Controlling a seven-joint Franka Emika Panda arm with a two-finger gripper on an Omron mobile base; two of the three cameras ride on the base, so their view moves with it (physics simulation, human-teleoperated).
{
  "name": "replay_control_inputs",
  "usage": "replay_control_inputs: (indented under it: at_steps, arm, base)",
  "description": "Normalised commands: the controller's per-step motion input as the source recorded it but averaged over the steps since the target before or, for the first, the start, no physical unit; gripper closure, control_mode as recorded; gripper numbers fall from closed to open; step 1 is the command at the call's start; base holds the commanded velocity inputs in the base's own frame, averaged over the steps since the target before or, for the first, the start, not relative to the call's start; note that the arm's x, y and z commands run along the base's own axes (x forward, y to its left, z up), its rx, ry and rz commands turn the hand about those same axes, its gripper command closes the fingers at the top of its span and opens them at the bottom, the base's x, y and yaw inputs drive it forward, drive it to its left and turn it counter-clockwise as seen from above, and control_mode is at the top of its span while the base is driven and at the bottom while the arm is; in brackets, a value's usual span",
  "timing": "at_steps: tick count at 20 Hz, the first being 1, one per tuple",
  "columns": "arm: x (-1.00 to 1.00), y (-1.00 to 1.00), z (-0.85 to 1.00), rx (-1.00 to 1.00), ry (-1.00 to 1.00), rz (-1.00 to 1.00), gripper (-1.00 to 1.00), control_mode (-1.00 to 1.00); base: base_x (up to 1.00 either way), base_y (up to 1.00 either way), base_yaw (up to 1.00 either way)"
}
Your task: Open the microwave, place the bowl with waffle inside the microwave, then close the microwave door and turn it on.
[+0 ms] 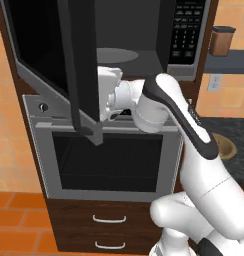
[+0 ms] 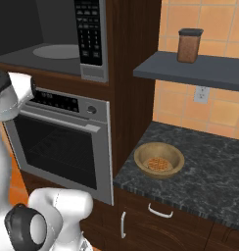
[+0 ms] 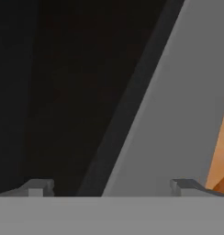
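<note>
Gripper (image 3: 109, 186) tips barely poke up in hand view, contact with microwave door (image 1: 69, 65) unclear. Door hides the hand's front in left base view. Keypad (image 2: 88, 32) labels unreadable.

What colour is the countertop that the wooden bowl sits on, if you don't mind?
Dark grey-black marbled stone countertop, best seen in the right base view.

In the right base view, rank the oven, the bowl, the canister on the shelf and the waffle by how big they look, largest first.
1. The oven, by far the largest.
2. The bowl on the counter.
3. The canister; it stands farther from the camera, so its rank against the bowl is unsure.
4. The waffle, lying inside the bowl, clearly smallest.
</note>
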Motion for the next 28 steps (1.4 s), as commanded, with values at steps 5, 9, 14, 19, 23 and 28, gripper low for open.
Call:
replay_control_inputs:
  at_steps: [5, 9, 14, 19, 23, 28]
  arm:
    - [0.00, 0.73, 0.02, -0.03, -0.04, -0.01, -1.00, -1.00]
    - [0.00, 0.51, 0.00, 0.00, -0.06, -0.05, -1.00, -1.00]
    - [0.00, 0.32, 0.00, 0.00, -0.06, -0.10, -1.00, -1.00]
    - [-0.14, -0.68, 0.00, -0.10, 0.06, -0.36, -1.00, -1.00]
    - [0.00, -1.00, 0.00, -0.14, 0.22, -0.39, -1.00, -1.00]
    - [-0.02, -1.00, 0.01, -0.04, 0.28, -0.30, -1.00, -1.00]
  base:
    - [0.00, 0.00, 0.00]
    - [0.00, 0.00, 0.00]
    - [0.00, 0.00, 0.00]
    - [0.00, 0.00, 0.00]
    - [0.00, 0.00, 0.00]
    - [0.00, 0.00, 0.00]
